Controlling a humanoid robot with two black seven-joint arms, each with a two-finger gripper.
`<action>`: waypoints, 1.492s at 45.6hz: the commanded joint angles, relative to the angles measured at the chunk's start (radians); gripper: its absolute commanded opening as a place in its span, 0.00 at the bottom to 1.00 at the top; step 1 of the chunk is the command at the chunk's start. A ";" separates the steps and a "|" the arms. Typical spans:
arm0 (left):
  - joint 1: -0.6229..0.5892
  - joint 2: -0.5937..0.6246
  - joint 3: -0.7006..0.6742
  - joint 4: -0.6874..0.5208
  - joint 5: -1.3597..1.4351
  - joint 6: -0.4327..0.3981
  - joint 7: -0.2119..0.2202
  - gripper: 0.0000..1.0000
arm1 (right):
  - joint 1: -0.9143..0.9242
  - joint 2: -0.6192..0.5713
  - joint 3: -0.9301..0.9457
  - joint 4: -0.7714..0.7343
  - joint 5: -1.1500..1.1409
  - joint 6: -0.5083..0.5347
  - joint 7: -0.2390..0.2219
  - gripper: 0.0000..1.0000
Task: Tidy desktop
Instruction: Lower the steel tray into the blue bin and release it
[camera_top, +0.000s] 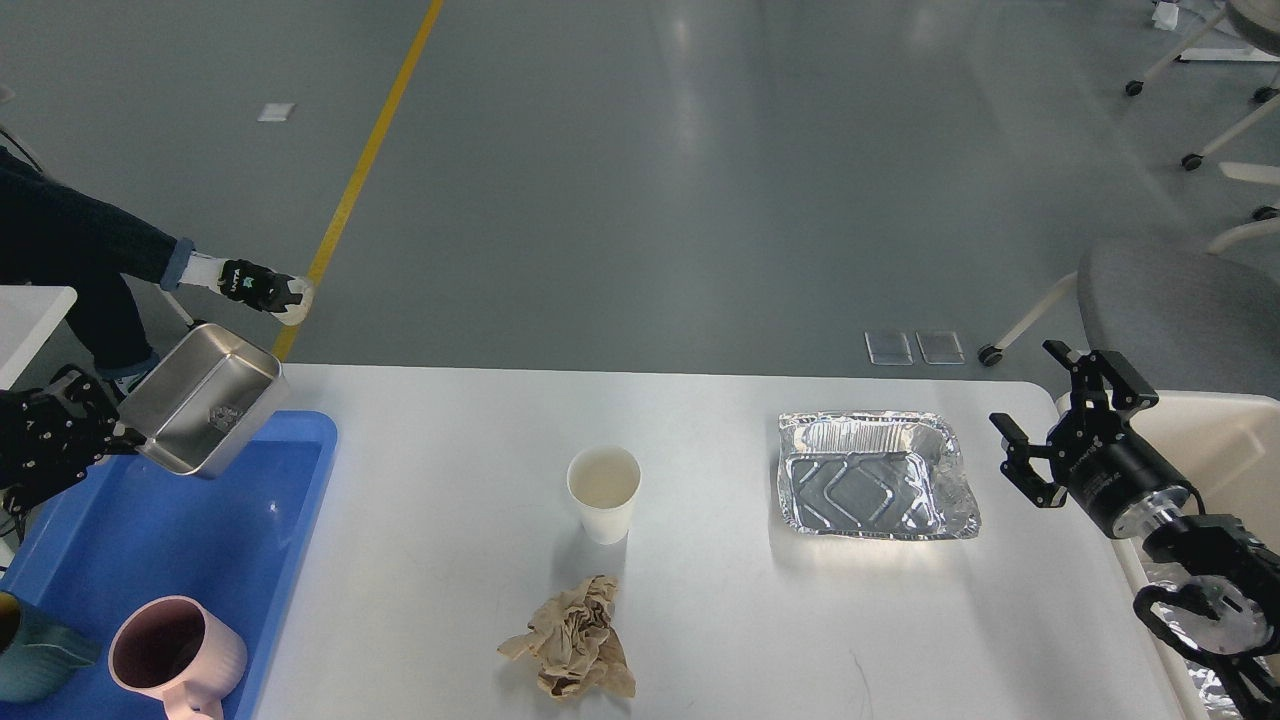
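The left gripper (118, 432) grips a tilted steel pan (205, 412) above the blue tray (300, 480). The right gripper (1040, 410) hangs wide open, right of the foil tray (875, 475) on the desktop (450, 600).

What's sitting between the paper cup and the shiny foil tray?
Nothing. In the head view, only bare white desktop lies between the paper cup and the foil tray.

My left hand (115, 437) grips a tilted steel pan (203, 412) over the blue tray (180, 540), while my right hand (1065, 420) hangs open beside the foil tray (872, 475) on the surface (700, 620).
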 joint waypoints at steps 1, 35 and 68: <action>0.040 -0.004 -0.002 0.009 0.003 0.000 -0.008 0.00 | 0.000 0.002 -0.002 0.000 0.000 0.000 0.000 1.00; 0.047 0.018 0.083 0.135 0.090 0.049 -0.265 0.00 | -0.020 0.002 -0.003 0.000 -0.001 0.000 0.000 1.00; 0.033 0.018 0.257 0.196 0.155 0.280 -0.365 0.00 | -0.023 0.023 -0.005 0.000 -0.001 0.001 0.000 1.00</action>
